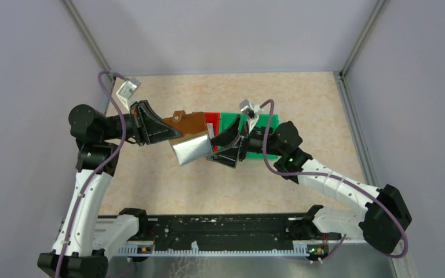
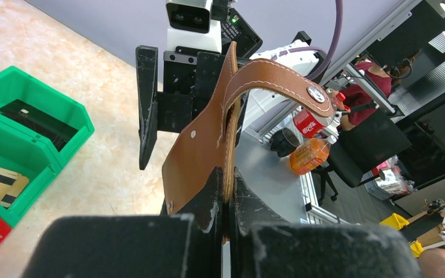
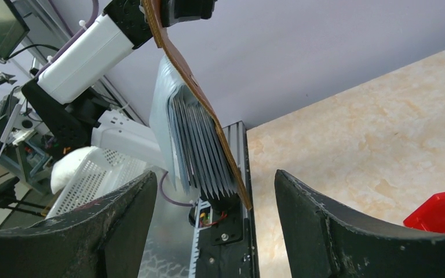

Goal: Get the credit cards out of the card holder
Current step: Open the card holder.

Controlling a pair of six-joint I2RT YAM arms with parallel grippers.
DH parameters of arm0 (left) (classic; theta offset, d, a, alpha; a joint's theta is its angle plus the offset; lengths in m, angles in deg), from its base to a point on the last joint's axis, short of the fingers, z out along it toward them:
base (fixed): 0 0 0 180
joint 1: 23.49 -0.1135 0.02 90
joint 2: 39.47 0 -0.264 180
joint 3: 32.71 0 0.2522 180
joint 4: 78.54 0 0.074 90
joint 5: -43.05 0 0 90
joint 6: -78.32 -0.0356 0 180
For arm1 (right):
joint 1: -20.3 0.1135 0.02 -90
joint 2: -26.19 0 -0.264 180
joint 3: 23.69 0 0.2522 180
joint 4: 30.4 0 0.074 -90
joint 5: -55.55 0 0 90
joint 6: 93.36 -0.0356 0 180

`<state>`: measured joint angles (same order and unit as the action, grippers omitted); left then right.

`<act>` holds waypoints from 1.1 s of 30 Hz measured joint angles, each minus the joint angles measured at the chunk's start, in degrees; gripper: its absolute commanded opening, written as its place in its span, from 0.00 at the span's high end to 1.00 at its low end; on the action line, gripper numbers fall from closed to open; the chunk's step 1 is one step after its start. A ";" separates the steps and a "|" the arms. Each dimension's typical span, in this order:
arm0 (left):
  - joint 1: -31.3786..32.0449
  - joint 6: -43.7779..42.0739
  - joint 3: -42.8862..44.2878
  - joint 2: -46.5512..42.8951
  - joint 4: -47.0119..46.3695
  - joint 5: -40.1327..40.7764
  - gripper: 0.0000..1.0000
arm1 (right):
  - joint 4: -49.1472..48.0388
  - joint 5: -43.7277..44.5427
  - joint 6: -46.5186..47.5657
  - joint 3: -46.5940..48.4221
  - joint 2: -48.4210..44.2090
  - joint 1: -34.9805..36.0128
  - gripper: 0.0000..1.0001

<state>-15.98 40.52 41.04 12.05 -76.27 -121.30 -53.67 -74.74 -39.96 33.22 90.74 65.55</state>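
Left gripper (image 2: pixel 227 191) is clamped on the brown leather-look folding card holder (image 1: pixel 190 123), holding it open above the table. The holder's fan of pale clear pockets (image 3: pixel 200 145) hangs toward the right gripper (image 1: pixel 217 147). That gripper's fingers are spread, with the fan's free edge just ahead between them, not touching. Right arm is nearer for the pull. Can't tell which pockets hold the thin plastic credit cards.
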 measured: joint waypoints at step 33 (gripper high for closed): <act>0.00 1.11 1.29 -0.07 -0.09 0.39 1.00 | -1.27 6.12 3.50 -0.68 0.81 0.63 0.38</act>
<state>-15.98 41.64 42.33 11.99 -76.36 -120.90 -54.94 -68.62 -36.46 32.55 91.55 66.19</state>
